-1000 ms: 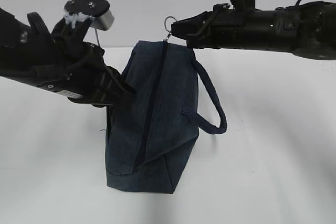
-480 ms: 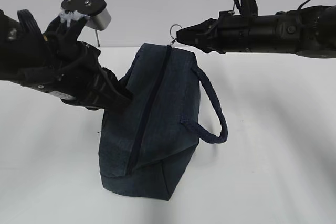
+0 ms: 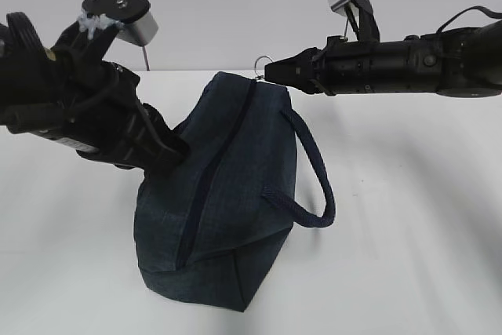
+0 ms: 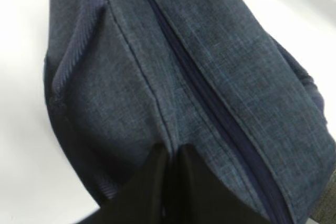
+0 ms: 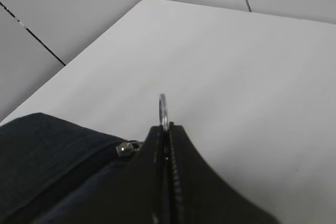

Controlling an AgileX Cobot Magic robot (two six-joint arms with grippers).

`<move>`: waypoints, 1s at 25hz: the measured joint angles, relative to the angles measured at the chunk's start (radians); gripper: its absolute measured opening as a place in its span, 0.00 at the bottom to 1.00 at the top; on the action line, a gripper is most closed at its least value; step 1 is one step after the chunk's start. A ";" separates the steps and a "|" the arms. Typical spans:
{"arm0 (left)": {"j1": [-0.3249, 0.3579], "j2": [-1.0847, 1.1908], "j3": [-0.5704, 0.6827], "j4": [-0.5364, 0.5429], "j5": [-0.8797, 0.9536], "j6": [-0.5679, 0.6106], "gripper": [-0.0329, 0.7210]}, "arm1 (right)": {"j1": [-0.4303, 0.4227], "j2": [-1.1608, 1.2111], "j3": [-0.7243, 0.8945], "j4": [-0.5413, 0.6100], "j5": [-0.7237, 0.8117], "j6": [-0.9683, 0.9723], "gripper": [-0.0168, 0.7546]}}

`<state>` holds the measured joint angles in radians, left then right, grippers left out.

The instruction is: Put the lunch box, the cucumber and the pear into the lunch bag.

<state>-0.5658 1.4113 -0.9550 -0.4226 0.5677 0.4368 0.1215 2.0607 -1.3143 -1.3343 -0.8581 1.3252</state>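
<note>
Open white table (image 3: 408, 217) right of the lunch bag (image 3: 227, 194); its zipper (image 3: 216, 166) shut, blocking entry.

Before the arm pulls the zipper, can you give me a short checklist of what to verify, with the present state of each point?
1. Right gripper shut on the ring pull: ok, the ring sticks out between the closed fingers.
2. Left gripper holding the bag steady: ok, its fingers pinch the fabric on the bag's left side.
3. Zipper state: not ok for loading, it looks closed along its visible length.
4. Bag resting on the table: ok, its lower end sits on the surface, though the bag leans.
5. Handle away from the zipper line: ok, it hangs to the right.
6. Lunch box, cucumber and pear ready nearby: cannot tell, none is in view.
</note>
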 joint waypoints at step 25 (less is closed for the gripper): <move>0.000 -0.029 0.005 0.039 -0.051 -0.089 0.31 | -0.004 0.021 -0.006 -0.050 -0.067 0.014 0.02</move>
<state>-0.5658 1.3818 -0.9499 -0.3835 0.5163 0.3473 0.1173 2.0815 -1.3200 -1.3847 -0.9249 1.3387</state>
